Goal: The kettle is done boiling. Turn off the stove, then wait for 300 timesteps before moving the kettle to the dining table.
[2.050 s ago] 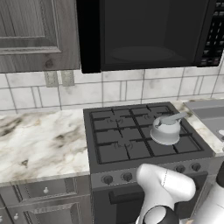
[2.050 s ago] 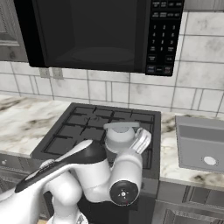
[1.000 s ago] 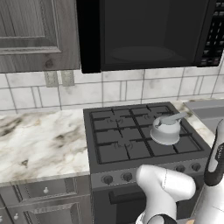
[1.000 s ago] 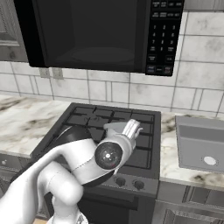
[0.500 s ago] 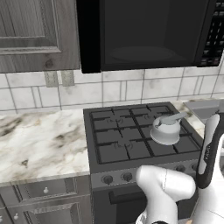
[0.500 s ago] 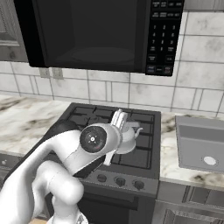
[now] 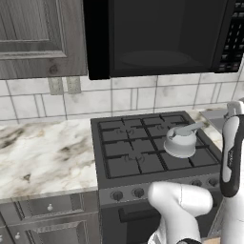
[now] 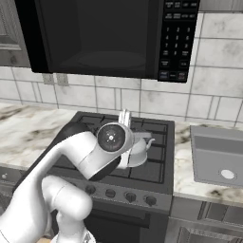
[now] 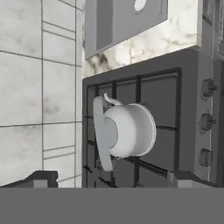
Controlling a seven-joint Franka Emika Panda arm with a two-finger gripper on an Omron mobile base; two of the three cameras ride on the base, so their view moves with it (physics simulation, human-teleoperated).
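kettle (image 7: 181, 143): front-right grate | stove (image 7: 143, 147): under microwave (image 7: 162, 35)

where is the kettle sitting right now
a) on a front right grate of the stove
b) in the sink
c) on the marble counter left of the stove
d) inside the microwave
a, the kettle rests on the dark grates at the front right of the stove, just behind the knob row, with the marble counter to its left.
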